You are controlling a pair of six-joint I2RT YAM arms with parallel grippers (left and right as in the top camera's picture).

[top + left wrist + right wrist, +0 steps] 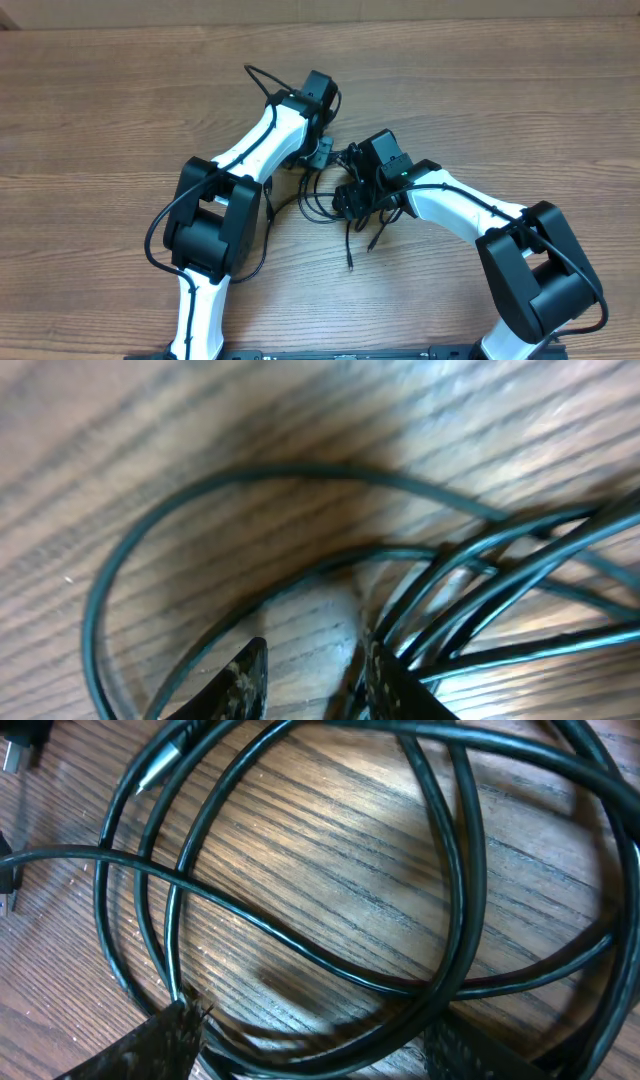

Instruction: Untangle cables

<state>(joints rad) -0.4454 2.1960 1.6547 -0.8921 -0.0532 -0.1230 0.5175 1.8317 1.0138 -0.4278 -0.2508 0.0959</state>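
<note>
Overhead: cables lie tangled on the table, between the left gripper and the right gripper.
Left wrist: left gripper parted, gap bare; cables touch one fingertip.
Right wrist: right gripper spread wide over looped cables.

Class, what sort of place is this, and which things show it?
Likely a robotics lab bench: two white-and-black robot arms mounted at a wood-grain table, working on a tangle of thin black cables.
</note>
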